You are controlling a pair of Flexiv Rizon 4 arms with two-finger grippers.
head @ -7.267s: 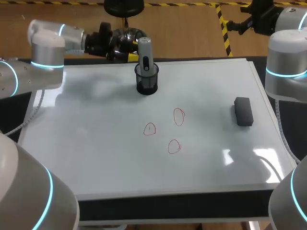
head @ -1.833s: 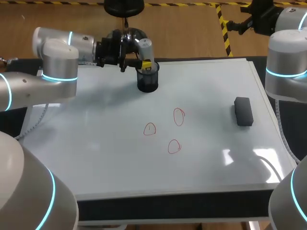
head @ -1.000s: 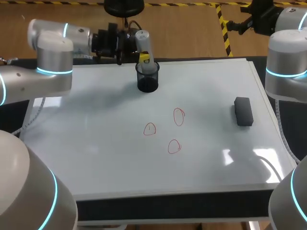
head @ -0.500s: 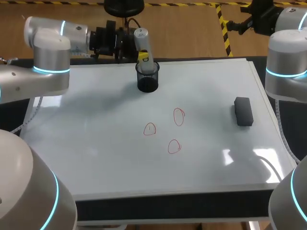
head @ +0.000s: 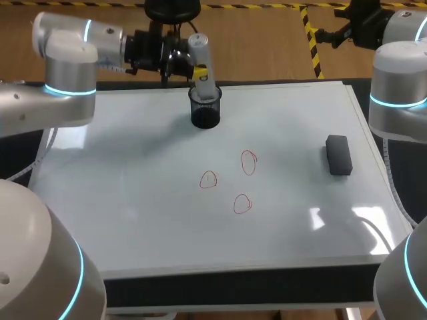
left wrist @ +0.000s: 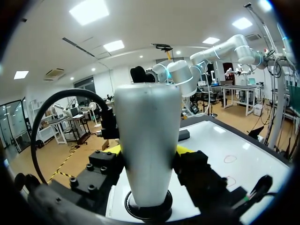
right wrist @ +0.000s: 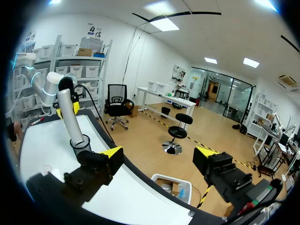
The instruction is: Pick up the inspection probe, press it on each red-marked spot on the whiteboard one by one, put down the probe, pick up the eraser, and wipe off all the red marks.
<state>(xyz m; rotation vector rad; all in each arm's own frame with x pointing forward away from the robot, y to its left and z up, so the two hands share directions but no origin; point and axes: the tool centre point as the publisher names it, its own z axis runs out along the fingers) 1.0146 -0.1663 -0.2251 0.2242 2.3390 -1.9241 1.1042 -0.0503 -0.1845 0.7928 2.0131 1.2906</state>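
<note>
Inspection probe (head: 201, 63) clamped in left gripper (left wrist: 149, 151), lower end inside black cup (head: 205, 115); right gripper (right wrist: 159, 159) spread wide, empty; advise vertical lift clear of rim before swinging toward red marks (head: 248, 162).

Nothing to read on the things here. Just three red rings (head: 208, 179) drawn on the whiteboard (head: 133, 173), near the frame's middle, the left one with a tiny red stroke inside, too small to tell as a letter or a number.
</note>
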